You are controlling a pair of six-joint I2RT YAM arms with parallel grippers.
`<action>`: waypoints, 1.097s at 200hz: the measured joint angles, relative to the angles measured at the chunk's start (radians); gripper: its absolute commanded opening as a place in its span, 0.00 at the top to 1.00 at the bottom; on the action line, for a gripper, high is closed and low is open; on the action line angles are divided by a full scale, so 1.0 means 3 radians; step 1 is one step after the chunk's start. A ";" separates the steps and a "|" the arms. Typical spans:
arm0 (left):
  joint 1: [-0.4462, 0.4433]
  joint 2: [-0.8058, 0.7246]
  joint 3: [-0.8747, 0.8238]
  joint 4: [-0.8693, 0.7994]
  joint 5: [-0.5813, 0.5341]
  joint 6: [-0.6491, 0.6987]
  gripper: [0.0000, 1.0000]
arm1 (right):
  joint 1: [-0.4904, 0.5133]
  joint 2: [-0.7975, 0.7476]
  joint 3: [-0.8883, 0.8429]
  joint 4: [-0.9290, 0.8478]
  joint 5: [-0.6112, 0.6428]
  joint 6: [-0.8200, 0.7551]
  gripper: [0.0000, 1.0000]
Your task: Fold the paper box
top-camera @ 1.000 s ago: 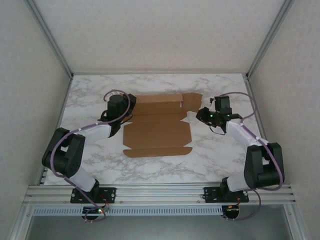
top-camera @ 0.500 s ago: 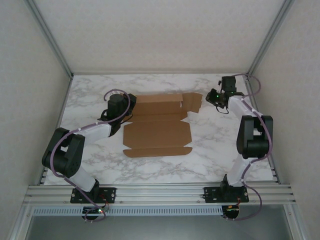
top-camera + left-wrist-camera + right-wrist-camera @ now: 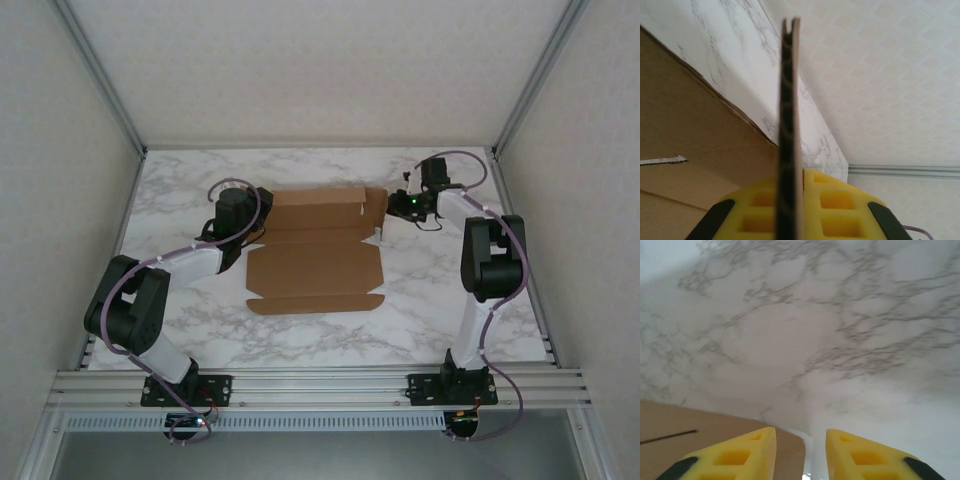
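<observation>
White marble-patterned table (image 3: pixel 170 200) under both arms; flat brown die-cut cardboard paper box (image 3: pixel 315 265) lies spread on it with its flaps and creases showing, to the right of the left gripper (image 3: pixel 238 222) and to the left of the right gripper (image 3: pixel 398 205), between the two.

Left gripper: clamped tight on a flap (image 3: pixel 789 100) at the box's far left corner; the flap is seen edge-on between its yellow fingers (image 3: pixel 837 202); the rest of the sheet spreads off to one side of them.

Right gripper: at the box's far corner; yellow fingers (image 3: pixel 742 455) partly apart with nothing between them; cardboard beneath one finger; bare marble ahead.
</observation>
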 measured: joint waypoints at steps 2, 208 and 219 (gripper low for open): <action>0.0000 0.0000 0.0000 0.0000 -0.0005 0.0001 1.00 | 0.0006 -0.0015 -0.0015 0.0010 -0.0005 -0.0008 0.68; 0.0000 0.0011 0.0034 -0.0053 0.0085 0.0000 1.00 | 0.0594 -0.1169 -0.1350 0.0779 0.0369 -0.0472 0.67; 0.0000 0.0022 0.0045 -0.0050 0.0085 0.0000 1.00 | 0.0619 -0.1249 -0.1467 0.0898 0.0389 -0.0586 0.67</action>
